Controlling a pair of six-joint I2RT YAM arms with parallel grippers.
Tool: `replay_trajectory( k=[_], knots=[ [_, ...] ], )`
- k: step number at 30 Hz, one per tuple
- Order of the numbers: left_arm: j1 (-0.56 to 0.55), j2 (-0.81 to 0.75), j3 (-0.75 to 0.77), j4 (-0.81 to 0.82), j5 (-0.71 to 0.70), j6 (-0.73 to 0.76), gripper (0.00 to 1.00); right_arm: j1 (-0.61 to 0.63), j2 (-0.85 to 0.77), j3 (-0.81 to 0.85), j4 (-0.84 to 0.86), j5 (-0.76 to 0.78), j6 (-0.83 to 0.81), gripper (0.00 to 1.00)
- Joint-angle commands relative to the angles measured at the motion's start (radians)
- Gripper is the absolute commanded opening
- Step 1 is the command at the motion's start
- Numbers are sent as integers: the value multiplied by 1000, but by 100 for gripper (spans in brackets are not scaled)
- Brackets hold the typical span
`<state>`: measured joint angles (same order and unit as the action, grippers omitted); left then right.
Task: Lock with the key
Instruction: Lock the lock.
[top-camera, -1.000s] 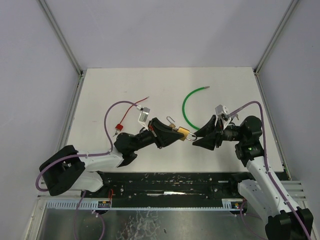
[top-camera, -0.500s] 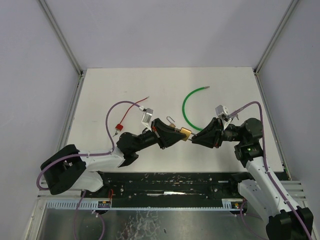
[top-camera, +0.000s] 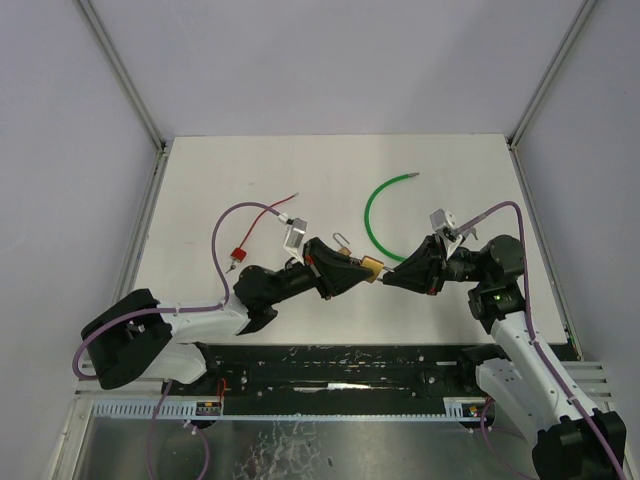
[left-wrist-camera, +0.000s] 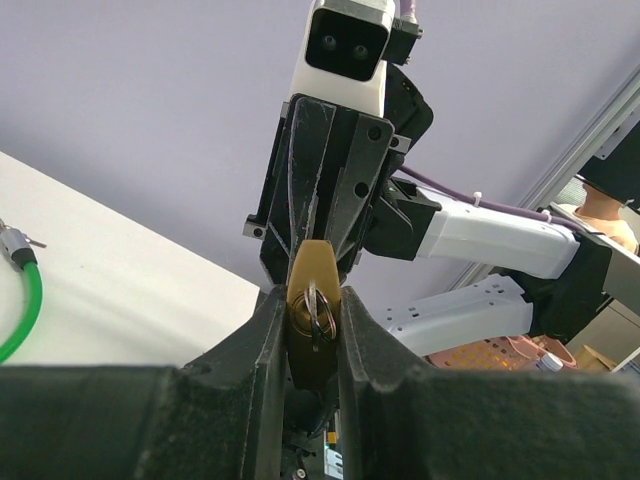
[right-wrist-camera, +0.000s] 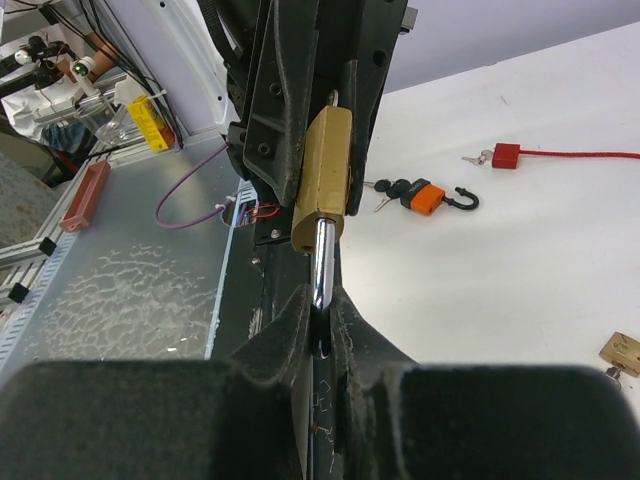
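Observation:
A brass padlock (top-camera: 368, 266) hangs in the air between my two arms. My left gripper (top-camera: 352, 268) is shut on its body (left-wrist-camera: 314, 275), and a key with its ring (left-wrist-camera: 316, 306) sits in the keyhole at the end facing the left wrist camera. In the right wrist view the brass body (right-wrist-camera: 322, 175) points its chrome shackle (right-wrist-camera: 320, 262) toward me. My right gripper (right-wrist-camera: 320, 300) is shut on that shackle, fingers (right-wrist-camera: 290, 320) pressed on either side. From above, the right gripper (top-camera: 392, 277) meets the lock from the right.
A green cable (top-camera: 373, 215) curves on the table behind the grippers. A red cable (top-camera: 265, 215) with a red tag (top-camera: 238, 253) lies at the left. An orange padlock (right-wrist-camera: 425, 195) with keys and another small brass lock (right-wrist-camera: 622, 350) lie on the table.
My right gripper's fingers have come together from wide apart and now pinch the shackle. The left gripper keeps its hold on the padlock, nearly still.

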<state>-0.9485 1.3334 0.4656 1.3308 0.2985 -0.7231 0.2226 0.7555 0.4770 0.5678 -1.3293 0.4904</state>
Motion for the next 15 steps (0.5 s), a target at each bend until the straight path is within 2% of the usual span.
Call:
replay_trajectory(
  k=[1, 10, 15],
  knots=[
    [-3, -8, 29, 79, -32, 61, 0, 17, -2, 14, 57, -56, -3, 0],
    [-3, 4, 12, 118, -1, 176, 0, 16, -6, 22, 51, -71, -6, 0],
    [-3, 32, 34, 121, 52, 185, 0, 16, -2, 24, 49, -80, -6, 0]
  ],
)
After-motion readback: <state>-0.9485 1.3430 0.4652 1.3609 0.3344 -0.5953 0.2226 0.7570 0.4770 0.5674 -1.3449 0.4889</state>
